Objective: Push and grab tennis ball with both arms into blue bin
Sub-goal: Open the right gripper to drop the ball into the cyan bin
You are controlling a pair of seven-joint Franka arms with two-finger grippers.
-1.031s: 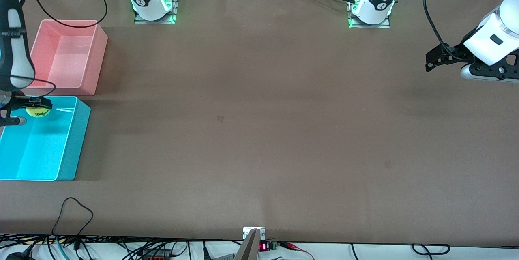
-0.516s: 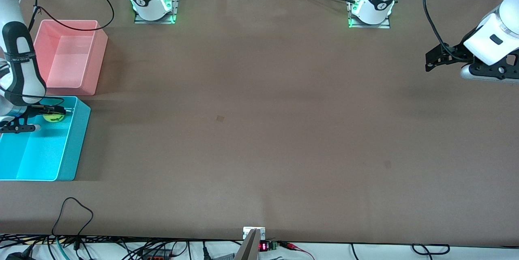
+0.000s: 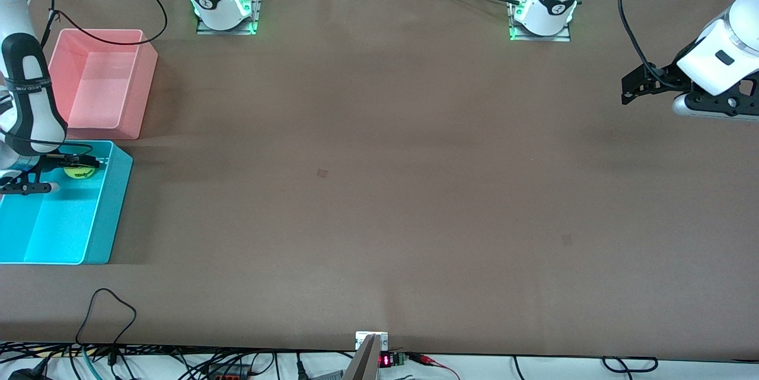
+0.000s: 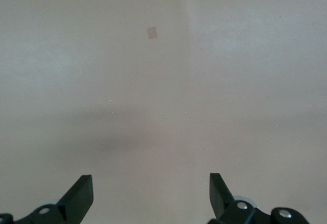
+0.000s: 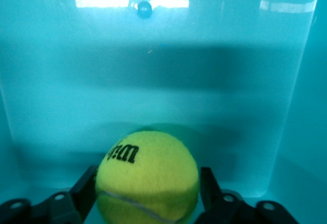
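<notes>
The tennis ball (image 3: 79,172) is yellow-green with dark lettering. My right gripper (image 3: 74,168) is opening to let go of it low inside the blue bin (image 3: 112,202), close to the bin's wall that is farthest from the front camera. In the right wrist view the ball (image 5: 147,175) sits between the two black fingers (image 5: 84,191), with the bin's cyan floor and walls (image 5: 163,70) around it. My left gripper (image 3: 630,90) is open and empty, up over bare table at the left arm's end. The left wrist view (image 4: 150,198) shows only bare tabletop between its fingers.
A pink bin (image 3: 101,80) stands beside the blue bin, farther from the front camera. Both bins are at the right arm's end of the table. Black cables (image 3: 107,309) lie at the table's near edge.
My right gripper has come down with the ball into the blue bin and shifted toward the table's middle. In the last half second it has hardly moved. The left arm has stayed still.
</notes>
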